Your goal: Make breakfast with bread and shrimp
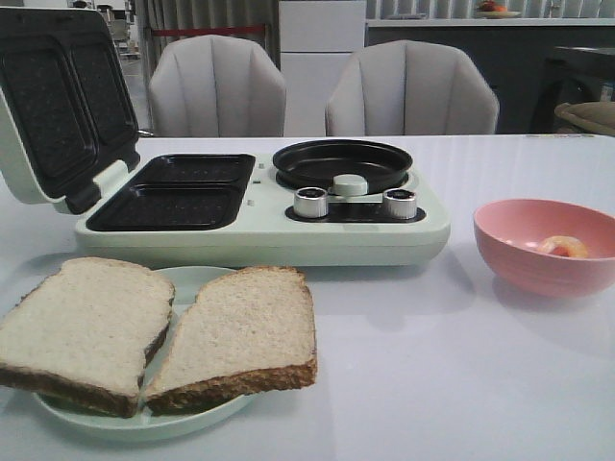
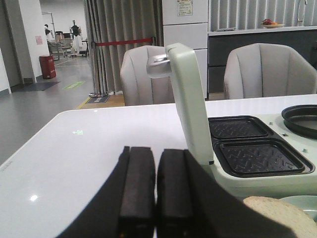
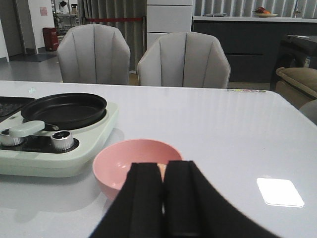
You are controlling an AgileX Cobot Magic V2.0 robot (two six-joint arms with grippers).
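Two slices of bread [image 1: 86, 322] [image 1: 240, 331] lie side by side on a pale green plate [image 1: 197, 418] at the table's front left. The shrimp [image 1: 564, 247] rests inside a pink bowl [image 1: 538, 274] on the right. Neither gripper shows in the front view. In the left wrist view my left gripper [image 2: 155, 152] is nearly shut and empty, hovering over bare table with a bread slice's edge [image 2: 280, 213] just beside it. In the right wrist view my right gripper [image 3: 164, 165] is only partly closed, just short of the pink bowl [image 3: 121, 166], and its fingers hide most of the shrimp.
A pale green breakfast maker [image 1: 288, 235] stands mid-table behind the plate. Its lid [image 1: 58, 106] stands open, two dark sandwich wells [image 1: 173, 206] are exposed, and a black pan [image 1: 341, 163] sits above two knobs [image 1: 312, 202]. Two grey chairs [image 1: 216, 86] stand behind the table.
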